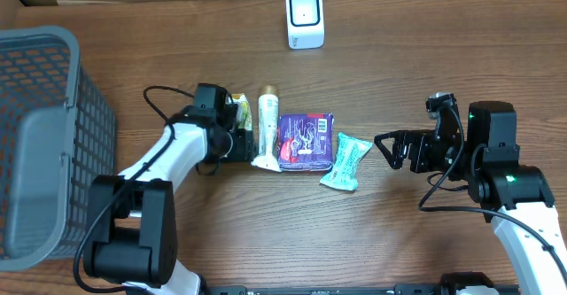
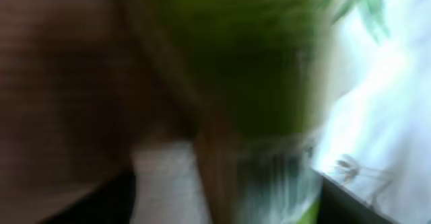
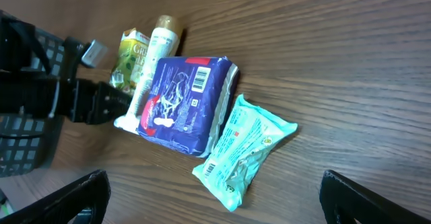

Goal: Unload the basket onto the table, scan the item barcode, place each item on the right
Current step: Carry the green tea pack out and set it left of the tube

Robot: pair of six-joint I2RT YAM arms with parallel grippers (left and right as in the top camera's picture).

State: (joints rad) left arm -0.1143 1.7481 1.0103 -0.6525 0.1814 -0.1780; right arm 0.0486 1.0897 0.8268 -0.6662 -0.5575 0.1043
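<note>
our left gripper (image 1: 239,135) crowds the green carton (image 1: 239,110) mid-frame, just letting it go; jaws opening. right gripper (image 1: 388,150), centre-right, jaws apart.

Wood-grain table (image 1: 425,56), perhaps laminate, glossy purple plastic pack (image 1: 306,141), crinkly teal wrapper (image 1: 344,162), matt grey plastic basket (image 1: 35,135)

Basket (image 1: 53,109) far L on table (image 1: 425,65); carton (image 1: 240,111), tube (image 1: 267,127), pack (image 1: 306,141), packet (image 1: 344,161) in row L-to-R, scanner (image 1: 305,18) behind
</note>
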